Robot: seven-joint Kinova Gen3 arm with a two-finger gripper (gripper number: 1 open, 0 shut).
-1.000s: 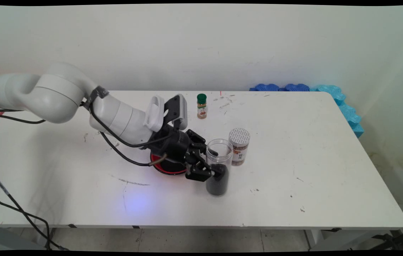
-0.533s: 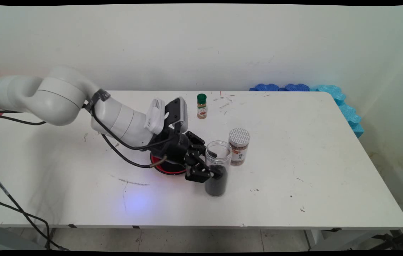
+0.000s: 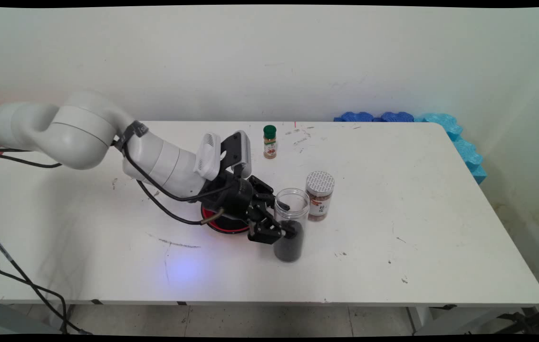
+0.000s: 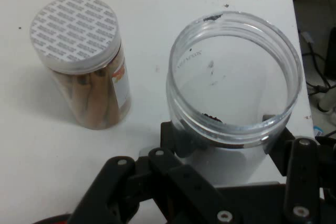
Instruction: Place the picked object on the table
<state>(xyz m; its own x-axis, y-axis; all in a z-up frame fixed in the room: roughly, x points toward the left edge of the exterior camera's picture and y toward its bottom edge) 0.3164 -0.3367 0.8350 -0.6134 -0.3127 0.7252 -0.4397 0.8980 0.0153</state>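
My gripper (image 3: pixel 283 224) is shut on a clear, lidless jar (image 3: pixel 290 233) with dark grains in its lower half, which stands upright near the table's middle. In the hand view the jar's open mouth (image 4: pixel 236 77) sits just above the gripper (image 4: pixel 228 148), with one finger (image 4: pixel 176 140) on its left wall and the other on its right. A foil-sealed jar of brown sticks (image 3: pixel 319 195) (image 4: pixel 84 61) stands close by on the jar's far right, apart from it. A red-rimmed black dish (image 3: pixel 219 224) lies partly hidden under my wrist.
A small spice bottle with a green cap (image 3: pixel 269 141) stands farther back on the white table (image 3: pixel 417 228). Blue foam blocks (image 3: pixel 445 126) line the back right corner. Black cables (image 3: pixel 160 202) hang from the arm on the left.
The gripper and the held jar have shifted slightly to the left. The other jars have not moved.
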